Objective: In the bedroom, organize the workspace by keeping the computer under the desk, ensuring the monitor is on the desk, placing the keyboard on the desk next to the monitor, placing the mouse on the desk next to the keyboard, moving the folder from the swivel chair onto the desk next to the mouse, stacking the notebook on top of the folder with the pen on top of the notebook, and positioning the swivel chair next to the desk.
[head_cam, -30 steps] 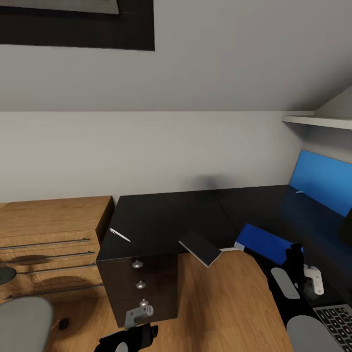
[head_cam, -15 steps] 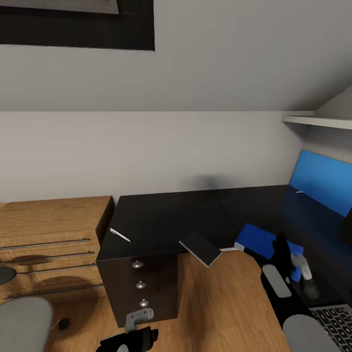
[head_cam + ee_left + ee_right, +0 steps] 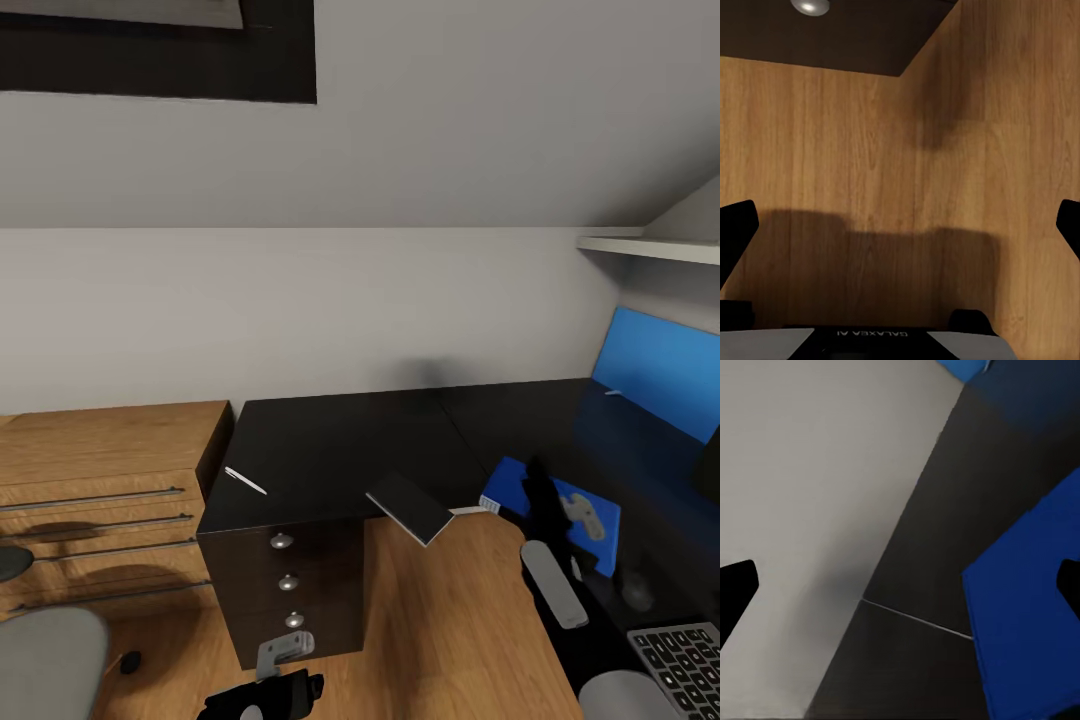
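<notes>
1 flat bright blue rectangular folder with a white edge stripe (image 3: 545, 505) lies on the long black L-shaped desk (image 3: 350, 450), near the desk's front edge where the 2 wings meet; in the right wrist view the same blue sheet (image 3: 1035, 615) rests flat on the dark top. The right gripper (image 3: 550, 500) hangs just above the folder, its 2 fingertips (image 3: 735, 592) spread wide at the edges of the wrist picture with nothing between them. Toward the desk's right end the corner of a slim grey keyboard with dark keys (image 3: 680, 665) shows, and behind it runs the desk's bright blue back panel (image 3: 660, 365). A thin dark notebook (image 3: 410, 507) sits tilted at the desk's front edge, partly overhanging it, left of the folder. A slim white pen (image 3: 245, 481) lies near the desk's left corner, above the black drawer unit with 3 round silver knobs (image 3: 288, 582). Left of the desk stands a low oak-wood chest of drawers. The grey padded seat of the swivel chair (image 3: 45, 660) shows in front of that chest. The left gripper (image 3: 265, 690) is low in front of the drawers, over the wooden floor (image 3: 900, 150), its fingers parted and empty.
</notes>
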You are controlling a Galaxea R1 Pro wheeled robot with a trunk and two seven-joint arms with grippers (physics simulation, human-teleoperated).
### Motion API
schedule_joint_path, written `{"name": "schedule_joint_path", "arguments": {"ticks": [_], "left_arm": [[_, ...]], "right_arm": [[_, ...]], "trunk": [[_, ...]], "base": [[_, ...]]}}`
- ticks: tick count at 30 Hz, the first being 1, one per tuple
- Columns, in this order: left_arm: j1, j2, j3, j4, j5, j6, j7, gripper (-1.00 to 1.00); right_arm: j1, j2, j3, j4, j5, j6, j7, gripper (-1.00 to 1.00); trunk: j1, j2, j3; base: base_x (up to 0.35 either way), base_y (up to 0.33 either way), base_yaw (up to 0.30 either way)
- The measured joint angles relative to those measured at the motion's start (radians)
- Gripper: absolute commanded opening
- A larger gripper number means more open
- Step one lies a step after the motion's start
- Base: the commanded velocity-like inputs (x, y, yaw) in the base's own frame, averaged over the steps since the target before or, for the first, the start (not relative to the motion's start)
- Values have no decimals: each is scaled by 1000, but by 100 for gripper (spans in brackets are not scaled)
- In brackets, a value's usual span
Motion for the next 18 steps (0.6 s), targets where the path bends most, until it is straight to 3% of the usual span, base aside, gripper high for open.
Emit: {"name": "schedule_joint_path", "arguments": {"ticks": [4,5,8,9,13,18], "left_arm": [[0,0,1,0,0,0,0,100],[0,0,1,0,0,0,0,100],[0,0,1,4,0,0,0,100],[0,0,0,11,0,0,1,100],[0,0,0,24,0,0,0,100],[0,-1,0,31,0,0,0,100]], "right_arm": [[22,-3,13,-83,6,170,-68,100],[29,-6,16,-130,8,275,-113,100],[37,-9,21,-203,4,451,-199,100],[40,-10,22,-244,2,574,-269,100],[43,-12,21,-316,2,817,-419,100],[44,-12,15,-393,2,1001,-528,100]], "trunk": [[0,0,0],[0,0,0],[0,0,0],[0,0,0],[0,0,0],[0,0,0]], "base": [[0,0,0],[0,0,0],[0,0,0],[0,0,0],[0,0,0],[0,0,0]]}}
